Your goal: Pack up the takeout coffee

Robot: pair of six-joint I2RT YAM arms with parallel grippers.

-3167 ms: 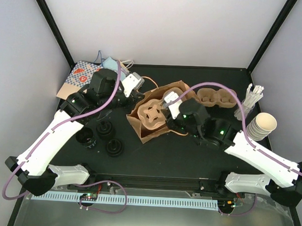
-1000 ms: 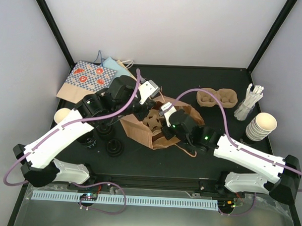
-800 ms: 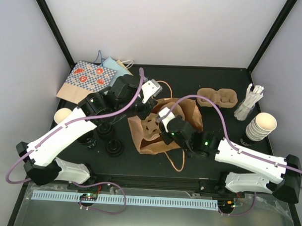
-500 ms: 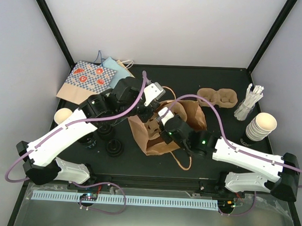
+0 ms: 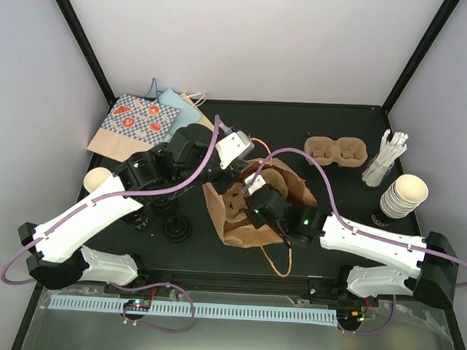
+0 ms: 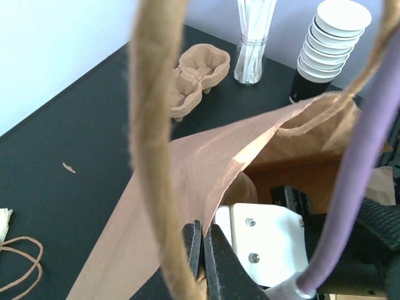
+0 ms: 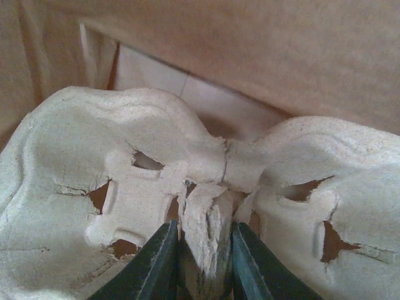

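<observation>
A tan pulp cup carrier (image 7: 156, 187) sits inside the brown paper bag (image 5: 232, 225); my right gripper (image 7: 200, 250) is shut on its centre ridge, reaching into the bag from the right (image 5: 252, 199). My left gripper (image 6: 203, 250) is shut on the bag's rim, holding the mouth open, with the bag's handle loop (image 6: 153, 125) across the view. A second pulp carrier (image 5: 335, 152) lies at the back right. Cream cups (image 5: 405, 195) are stacked at the right edge, and one cream cup (image 5: 95, 179) stands at the left. Black lids (image 5: 176, 228) lie left of the bag.
Patterned paper bags (image 5: 135, 122) lie at the back left. A jar of white stirrers (image 5: 383, 161) stands by the cup stack, also in the left wrist view (image 6: 251, 44). The bag's loose handle (image 5: 280, 257) trails toward the front edge.
The right gripper has pushed the carrier deeper into the bag. The bag has swung upright and shifted toward the front. The left gripper has followed, still holding the rim.
</observation>
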